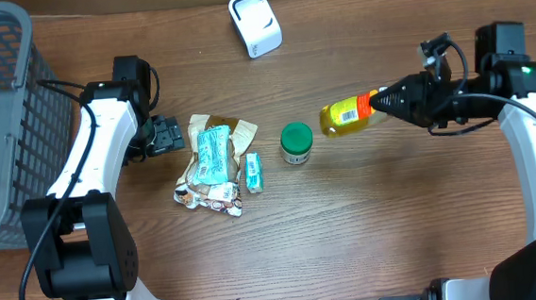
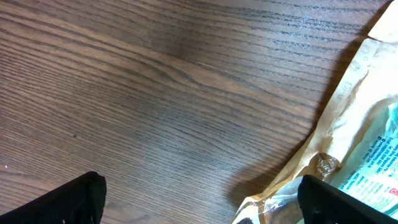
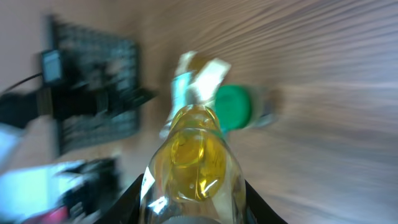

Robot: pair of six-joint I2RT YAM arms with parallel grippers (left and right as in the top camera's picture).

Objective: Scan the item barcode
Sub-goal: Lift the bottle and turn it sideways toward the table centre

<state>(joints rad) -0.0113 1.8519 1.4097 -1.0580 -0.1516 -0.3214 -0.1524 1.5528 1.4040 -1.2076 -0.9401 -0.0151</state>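
Here, yellow bottle (image 1: 344,116) in right tool (image 1: 376,101)

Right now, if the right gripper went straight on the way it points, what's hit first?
Probably the green-lidded jar. The right gripper holds the yellow bottle aimed at it, so the bottle's end would touch first. Relative height is unclear.
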